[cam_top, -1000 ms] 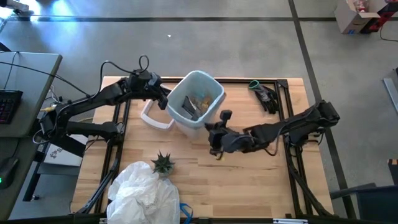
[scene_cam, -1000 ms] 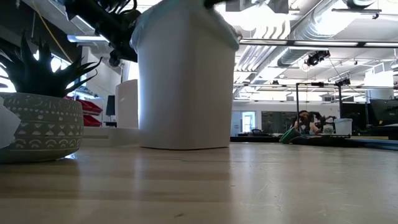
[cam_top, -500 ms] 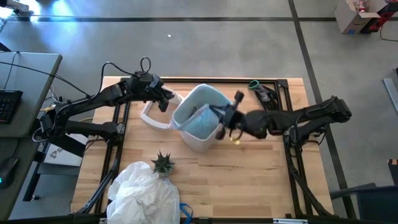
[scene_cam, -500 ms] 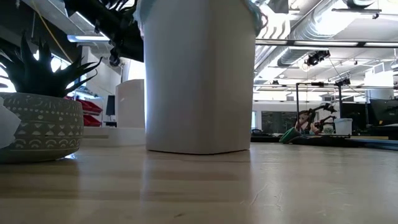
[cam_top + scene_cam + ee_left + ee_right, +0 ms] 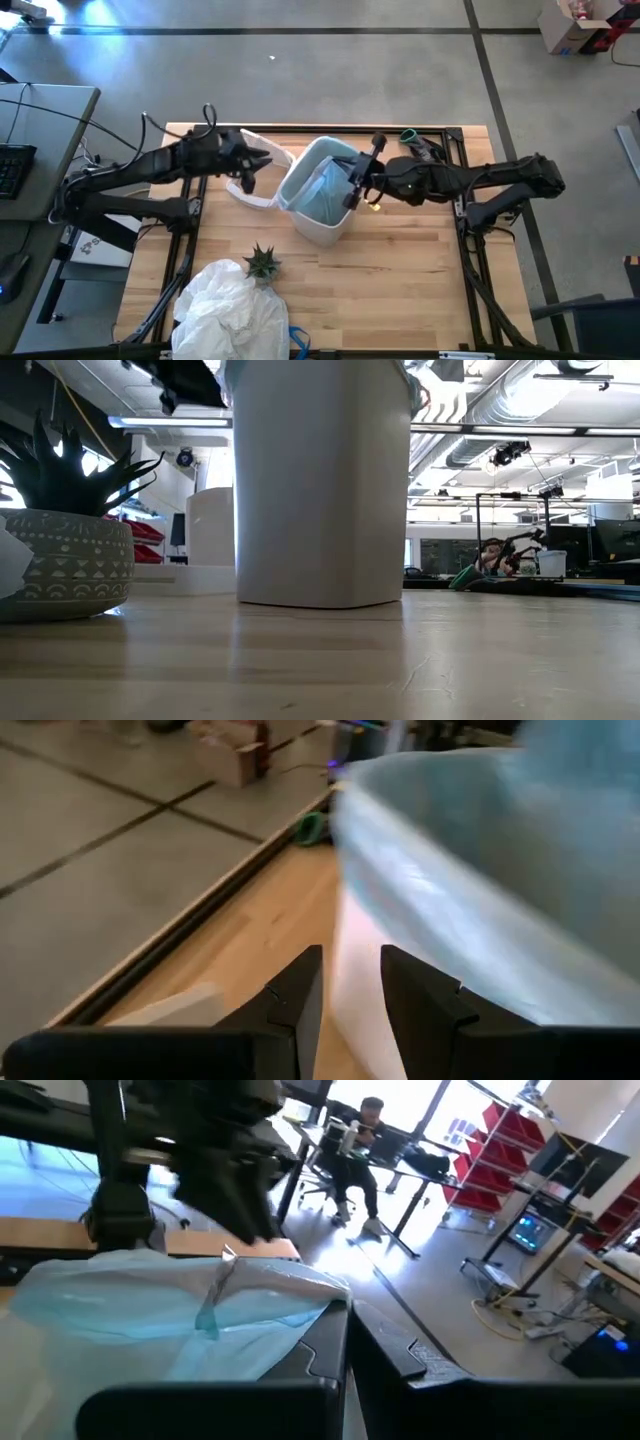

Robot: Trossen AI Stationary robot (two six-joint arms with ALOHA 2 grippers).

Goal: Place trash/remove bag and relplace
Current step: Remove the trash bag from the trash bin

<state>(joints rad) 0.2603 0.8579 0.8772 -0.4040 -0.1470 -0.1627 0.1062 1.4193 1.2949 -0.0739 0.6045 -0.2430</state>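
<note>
Right claw (image 5: 352, 188) is pinching shut on the bag (image 5: 322, 193) at the right rim of the white bin (image 5: 318, 225), its arm reaching in level from the right. Light-blue liner is sitting inside the bin, draped over its rim, hiding any contents. Left claw (image 5: 262, 160) is hovering just left of the bin, fingers (image 5: 300, 995) slightly parted and gripping nothing. A potted plant (image 5: 262, 263) and white plastic heap (image 5: 225, 310) are lying nearer on the tabletop (image 5: 400, 290)
</note>
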